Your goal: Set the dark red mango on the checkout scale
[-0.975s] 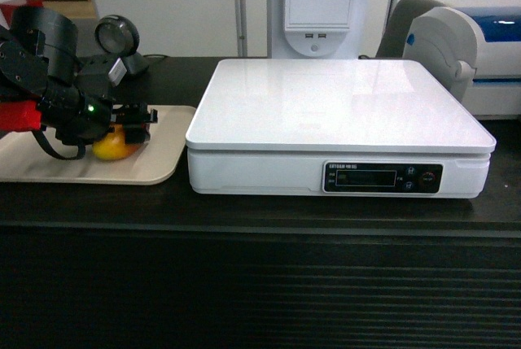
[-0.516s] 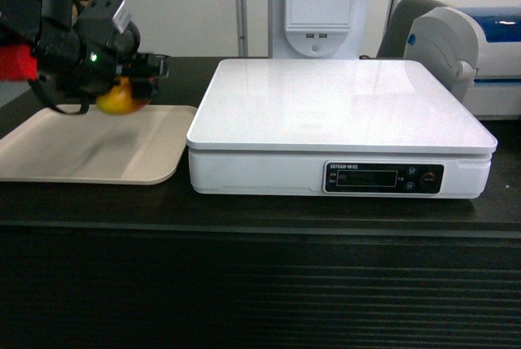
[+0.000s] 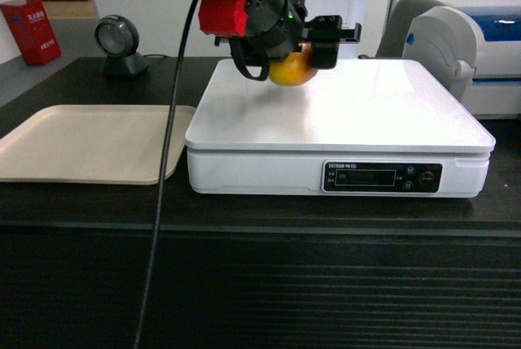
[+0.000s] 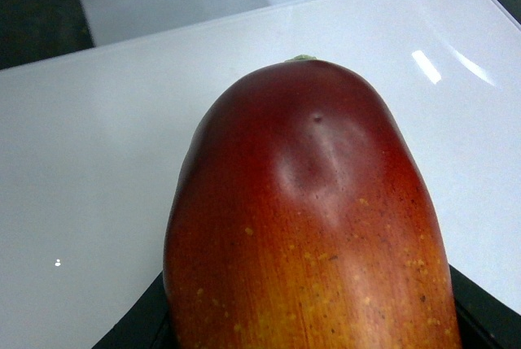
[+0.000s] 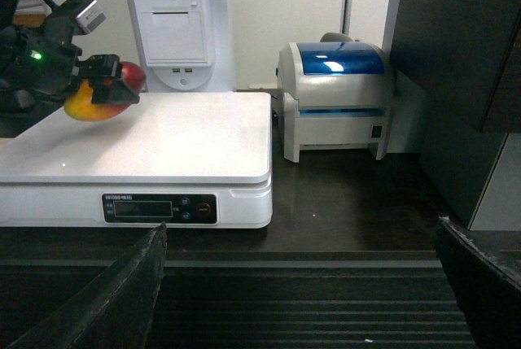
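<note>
Beige tray (image 3: 89, 144) at left on the checkout (image 3: 260, 227), left gripper (image 3: 313, 42) clamped on the dark red mango (image 3: 291, 71), held above the scale (image 3: 342, 117), right gripper's fingers (image 5: 98, 300) spread apart, low, short of the counter.

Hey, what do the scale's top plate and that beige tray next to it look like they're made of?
The scale top looks like glossy white plastic or coated metal; it mirrors light streaks. The tray looks like matte beige plastic with rounded moulded edges and no glare. Neither is certain from looks alone.
</note>
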You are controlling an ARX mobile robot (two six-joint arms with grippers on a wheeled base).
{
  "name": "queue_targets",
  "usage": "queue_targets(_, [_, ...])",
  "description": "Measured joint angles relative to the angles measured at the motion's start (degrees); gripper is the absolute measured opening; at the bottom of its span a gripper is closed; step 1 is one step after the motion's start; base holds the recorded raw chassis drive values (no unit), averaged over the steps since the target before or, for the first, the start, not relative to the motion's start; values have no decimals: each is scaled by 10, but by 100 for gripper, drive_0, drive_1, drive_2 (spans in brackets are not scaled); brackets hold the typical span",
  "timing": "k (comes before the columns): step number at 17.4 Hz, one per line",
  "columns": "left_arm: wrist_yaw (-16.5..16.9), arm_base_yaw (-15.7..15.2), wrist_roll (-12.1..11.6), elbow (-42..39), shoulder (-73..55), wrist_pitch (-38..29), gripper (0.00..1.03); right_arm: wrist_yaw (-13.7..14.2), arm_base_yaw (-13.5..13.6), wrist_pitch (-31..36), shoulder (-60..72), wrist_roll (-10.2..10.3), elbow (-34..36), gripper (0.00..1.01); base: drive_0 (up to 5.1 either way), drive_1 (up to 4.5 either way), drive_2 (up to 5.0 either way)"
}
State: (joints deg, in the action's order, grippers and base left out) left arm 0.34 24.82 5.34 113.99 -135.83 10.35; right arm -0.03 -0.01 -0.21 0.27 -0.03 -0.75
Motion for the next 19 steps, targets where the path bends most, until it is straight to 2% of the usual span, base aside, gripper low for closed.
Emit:
queue_targets(6, [-9, 16, 26, 20, -12, 12, 59, 0, 0, 0, 0, 0, 0, 98, 0, 0, 0])
queue_targets(8, [-18, 29, 51, 25, -13, 12, 59, 0, 0, 0, 0, 0, 0, 98, 0, 0, 0])
queue_targets(12, [-29, 43, 79, 25, -14, 28, 59, 0, 0, 0, 0, 0, 0, 98, 0, 0, 0])
queue_targets(19, [-54, 57, 88, 40, -41, 56, 59, 0, 0, 0, 0, 0, 0, 98, 0, 0, 0])
